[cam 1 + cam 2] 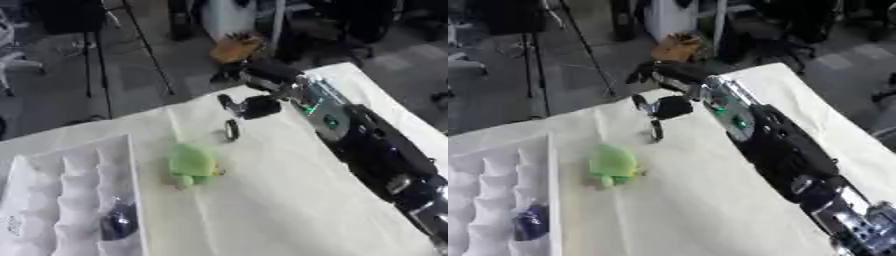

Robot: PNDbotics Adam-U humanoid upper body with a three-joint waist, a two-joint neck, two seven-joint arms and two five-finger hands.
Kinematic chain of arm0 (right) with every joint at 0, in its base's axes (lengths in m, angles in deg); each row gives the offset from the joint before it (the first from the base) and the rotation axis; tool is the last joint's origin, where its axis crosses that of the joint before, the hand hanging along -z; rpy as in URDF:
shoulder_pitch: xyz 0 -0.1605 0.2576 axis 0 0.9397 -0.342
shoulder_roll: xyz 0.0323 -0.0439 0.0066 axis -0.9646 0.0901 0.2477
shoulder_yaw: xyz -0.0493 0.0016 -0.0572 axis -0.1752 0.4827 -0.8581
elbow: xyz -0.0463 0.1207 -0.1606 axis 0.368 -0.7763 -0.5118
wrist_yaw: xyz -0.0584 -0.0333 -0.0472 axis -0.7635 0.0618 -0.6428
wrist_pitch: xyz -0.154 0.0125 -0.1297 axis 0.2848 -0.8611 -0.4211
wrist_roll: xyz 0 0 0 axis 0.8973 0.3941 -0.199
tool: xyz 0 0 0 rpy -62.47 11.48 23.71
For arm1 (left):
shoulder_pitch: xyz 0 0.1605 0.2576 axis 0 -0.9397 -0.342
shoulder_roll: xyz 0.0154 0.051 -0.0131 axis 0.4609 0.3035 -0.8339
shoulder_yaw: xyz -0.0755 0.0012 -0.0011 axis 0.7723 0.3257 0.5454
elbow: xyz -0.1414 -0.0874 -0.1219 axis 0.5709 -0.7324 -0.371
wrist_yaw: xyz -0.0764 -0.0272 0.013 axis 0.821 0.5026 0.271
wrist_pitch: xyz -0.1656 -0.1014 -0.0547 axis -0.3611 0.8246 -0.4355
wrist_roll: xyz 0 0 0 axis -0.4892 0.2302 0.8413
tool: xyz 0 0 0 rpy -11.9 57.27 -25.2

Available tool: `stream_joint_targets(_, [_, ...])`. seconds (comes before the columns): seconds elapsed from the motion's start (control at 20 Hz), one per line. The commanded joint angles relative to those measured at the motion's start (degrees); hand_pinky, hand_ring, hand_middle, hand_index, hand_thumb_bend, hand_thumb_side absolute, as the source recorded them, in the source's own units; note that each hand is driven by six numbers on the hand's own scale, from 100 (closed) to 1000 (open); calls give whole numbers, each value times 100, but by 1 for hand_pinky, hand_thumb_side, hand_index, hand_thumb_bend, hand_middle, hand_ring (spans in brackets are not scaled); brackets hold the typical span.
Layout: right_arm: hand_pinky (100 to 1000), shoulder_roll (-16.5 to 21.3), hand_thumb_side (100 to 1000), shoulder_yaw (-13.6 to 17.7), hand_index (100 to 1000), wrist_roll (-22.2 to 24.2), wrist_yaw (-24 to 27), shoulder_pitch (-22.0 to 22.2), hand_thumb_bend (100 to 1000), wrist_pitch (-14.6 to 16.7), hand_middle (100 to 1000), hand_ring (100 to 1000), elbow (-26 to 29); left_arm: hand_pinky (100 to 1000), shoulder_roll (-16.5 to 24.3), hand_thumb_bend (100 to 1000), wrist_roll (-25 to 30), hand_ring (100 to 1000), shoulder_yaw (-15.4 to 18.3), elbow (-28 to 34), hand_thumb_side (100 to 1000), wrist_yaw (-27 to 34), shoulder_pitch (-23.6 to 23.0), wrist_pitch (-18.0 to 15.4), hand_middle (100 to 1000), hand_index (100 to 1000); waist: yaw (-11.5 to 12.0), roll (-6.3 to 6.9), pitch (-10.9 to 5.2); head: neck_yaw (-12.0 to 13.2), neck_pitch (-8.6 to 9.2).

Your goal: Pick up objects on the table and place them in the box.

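Observation:
A green plush toy [192, 165] lies on the cream cloth of the table [289, 210], near the middle. A small dark ring-shaped thing [232, 130] stands on the cloth just beyond it. My right arm reaches in from the lower right, and my right hand [665, 75] hovers over the cloth. Its fingers are relaxed and hold nothing, and its thumb [668, 107] hangs well above the cloth without touching the small dark thing. The white box [133, 165] sits at the left, with a dark blue object [118, 224] in one of its compartments. My left hand shows in neither view.
The box is divided into several padded compartments. Beyond the table's far edge are a floor, tripod legs [101, 55], a brown bag [234, 47] and dark furniture. Open cloth lies between the toy and my arm.

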State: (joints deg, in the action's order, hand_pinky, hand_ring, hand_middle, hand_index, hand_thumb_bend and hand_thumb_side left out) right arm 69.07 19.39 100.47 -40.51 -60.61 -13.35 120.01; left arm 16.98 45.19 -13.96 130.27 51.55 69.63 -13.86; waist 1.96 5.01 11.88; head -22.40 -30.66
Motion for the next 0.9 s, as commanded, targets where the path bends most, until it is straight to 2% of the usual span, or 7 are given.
stream_joint_targets(0.05, [736,257,571,86,864,-194,-63,-34,159,-94,739,769,275,974,61,443,-21,836,38,92,849,-20,22,-11,809,732,-16,62,-197,19,44])
stream_joint_targets(0.25, [739,294,569,89,872,-246,-170,24,183,-172,750,771,266,973,66,444,-15,835,34,95,848,-33,29,-12,807,732,10,48,-196,-51,49])
stream_joint_targets(0.3, [751,307,566,77,897,-214,-206,34,226,-164,791,783,247,974,62,444,-13,836,32,94,849,-34,16,-13,807,732,54,47,-194,-64,64])
stream_joint_targets(0.55, [753,319,566,94,904,-130,-288,40,233,-118,801,786,177,974,56,445,-8,836,28,106,848,-34,-5,-21,807,732,136,44,-184,-86,72])
stream_joint_targets(0.6, [787,319,594,56,942,-99,-320,53,296,-88,879,820,130,970,48,451,-21,836,46,149,842,-38,7,-44,809,734,186,42,-143,-91,90])
stream_joint_targets(0.85, [845,411,613,142,969,256,-537,62,351,66,916,880,-153,971,-22,450,-25,836,18,315,843,-27,59,-53,808,733,505,50,45,-311,220])
stream_joint_targets(0.9, [912,451,623,166,979,314,-580,67,400,61,933,933,-220,972,-31,449,-20,836,11,323,845,-23,68,-56,808,733,557,66,94,-371,253])
